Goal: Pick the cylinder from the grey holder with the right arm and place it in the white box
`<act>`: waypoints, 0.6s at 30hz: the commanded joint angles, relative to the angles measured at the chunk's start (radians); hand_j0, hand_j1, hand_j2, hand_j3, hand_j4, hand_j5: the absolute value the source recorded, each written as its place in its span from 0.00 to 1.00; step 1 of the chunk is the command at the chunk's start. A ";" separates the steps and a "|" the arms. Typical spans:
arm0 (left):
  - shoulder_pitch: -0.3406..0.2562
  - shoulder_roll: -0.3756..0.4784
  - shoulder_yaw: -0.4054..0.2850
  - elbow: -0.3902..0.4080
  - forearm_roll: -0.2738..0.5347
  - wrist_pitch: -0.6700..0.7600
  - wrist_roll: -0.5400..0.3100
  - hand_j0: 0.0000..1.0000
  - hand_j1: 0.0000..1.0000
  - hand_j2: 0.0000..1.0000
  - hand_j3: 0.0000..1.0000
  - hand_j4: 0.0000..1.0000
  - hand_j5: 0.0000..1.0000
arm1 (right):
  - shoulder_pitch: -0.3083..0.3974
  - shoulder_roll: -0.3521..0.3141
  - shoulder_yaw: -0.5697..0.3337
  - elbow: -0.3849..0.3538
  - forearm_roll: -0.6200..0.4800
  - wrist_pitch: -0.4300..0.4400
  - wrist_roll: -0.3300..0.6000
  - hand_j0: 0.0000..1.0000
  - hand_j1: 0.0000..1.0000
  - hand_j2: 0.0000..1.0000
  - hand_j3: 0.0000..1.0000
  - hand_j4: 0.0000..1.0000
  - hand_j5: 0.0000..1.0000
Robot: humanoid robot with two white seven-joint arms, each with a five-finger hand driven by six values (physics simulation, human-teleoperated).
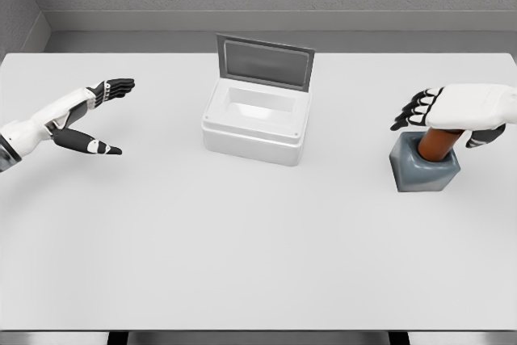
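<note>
Now the right robot hand (pixel 452 111) hovers, fingers spread, over the cylinder (pixel 440 142) seated in the holder (pixel 423 169) near the worktop's (pixel 242 240) right edge; closing off-centre might tip the holder.

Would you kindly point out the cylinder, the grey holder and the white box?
cylinder (pixel 437 143): head view, its exposed brown side.
grey holder (pixel 423 172): head view, its front face.
white box (pixel 252 142): head view, its front wall.
</note>
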 commanded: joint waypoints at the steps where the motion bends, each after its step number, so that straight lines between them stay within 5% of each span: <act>1: 0.000 0.000 0.000 -0.001 0.008 0.002 0.000 1.00 1.00 1.00 1.00 1.00 1.00 | 0.000 -0.002 0.004 0.002 -0.002 0.002 0.000 1.00 1.00 1.00 1.00 1.00 1.00; 18: 0.000 0.000 -0.001 -0.002 0.008 0.001 0.000 1.00 1.00 1.00 1.00 1.00 1.00 | 0.000 0.000 0.004 -0.007 0.001 0.002 0.000 1.00 1.00 1.00 1.00 1.00 1.00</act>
